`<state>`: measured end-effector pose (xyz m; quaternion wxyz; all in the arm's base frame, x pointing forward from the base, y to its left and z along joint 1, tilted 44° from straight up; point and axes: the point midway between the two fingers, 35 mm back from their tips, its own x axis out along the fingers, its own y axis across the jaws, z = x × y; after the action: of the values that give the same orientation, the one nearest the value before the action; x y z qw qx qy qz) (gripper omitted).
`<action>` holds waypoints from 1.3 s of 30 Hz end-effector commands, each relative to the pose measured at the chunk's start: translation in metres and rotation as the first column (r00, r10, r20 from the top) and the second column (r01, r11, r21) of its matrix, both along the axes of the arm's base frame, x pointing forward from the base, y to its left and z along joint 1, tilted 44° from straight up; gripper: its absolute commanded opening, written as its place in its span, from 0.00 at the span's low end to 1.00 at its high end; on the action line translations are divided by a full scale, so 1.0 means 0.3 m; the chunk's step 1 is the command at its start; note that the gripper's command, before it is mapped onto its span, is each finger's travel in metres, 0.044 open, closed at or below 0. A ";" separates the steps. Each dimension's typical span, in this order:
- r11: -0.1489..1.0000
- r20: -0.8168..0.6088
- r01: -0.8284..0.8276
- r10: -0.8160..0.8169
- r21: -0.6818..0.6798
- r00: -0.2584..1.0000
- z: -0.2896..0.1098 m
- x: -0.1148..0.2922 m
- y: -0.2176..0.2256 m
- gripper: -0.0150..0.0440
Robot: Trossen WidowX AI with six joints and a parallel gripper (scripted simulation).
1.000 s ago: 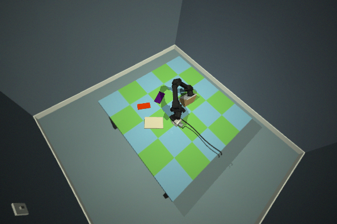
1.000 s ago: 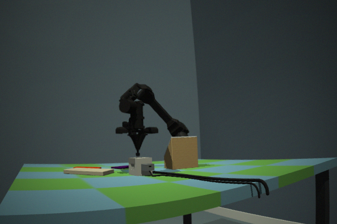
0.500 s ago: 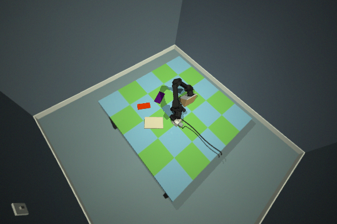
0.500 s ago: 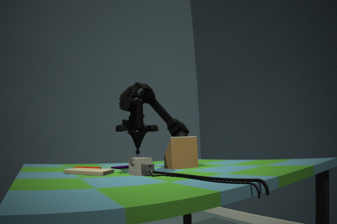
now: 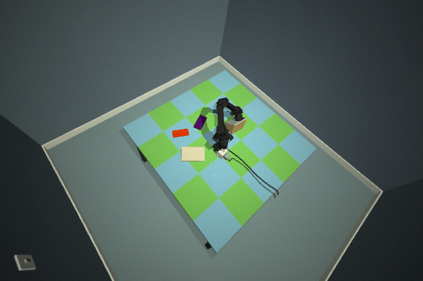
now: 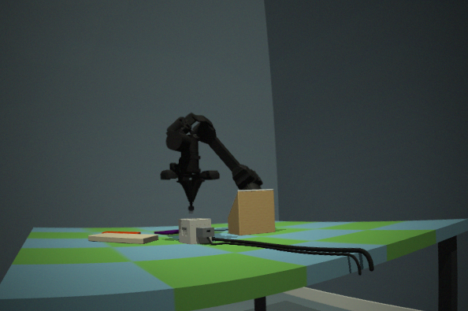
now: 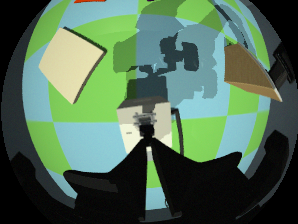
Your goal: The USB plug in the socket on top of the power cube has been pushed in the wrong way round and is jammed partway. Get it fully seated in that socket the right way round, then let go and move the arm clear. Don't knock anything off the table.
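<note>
The white power cube stands on the checkered table. My gripper hangs straight above the cube, fingers pointing down, and is shut on the small dark USB plug. The plug is held clear of the cube's top, with a small gap between them. The top socket is partly hidden by the plug in the wrist view.
A cream board, a red slab and a purple slab lie left of the cube. A tan wedge block stands at the arm's base. Black cables run from the cube's side over the table edge.
</note>
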<state>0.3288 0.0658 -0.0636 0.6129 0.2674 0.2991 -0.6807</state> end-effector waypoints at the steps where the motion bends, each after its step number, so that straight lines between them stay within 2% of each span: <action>1: 1.000 0.007 0.003 -0.003 0.007 1.000 0.012 0.005 0.012 0.25; 10: 1.000 -0.009 -0.013 0.013 0.005 1.000 0.011 0.004 0.012 0.25; 21: 0.976 -0.193 -0.213 0.219 0.054 0.956 0.010 0.003 0.010 0.25; 39: 0.846 -0.446 -0.490 0.530 0.213 0.721 0.010 0.003 0.010 0.25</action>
<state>0.3297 0.0687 -0.0604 0.6680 0.0429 0.5128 -0.5375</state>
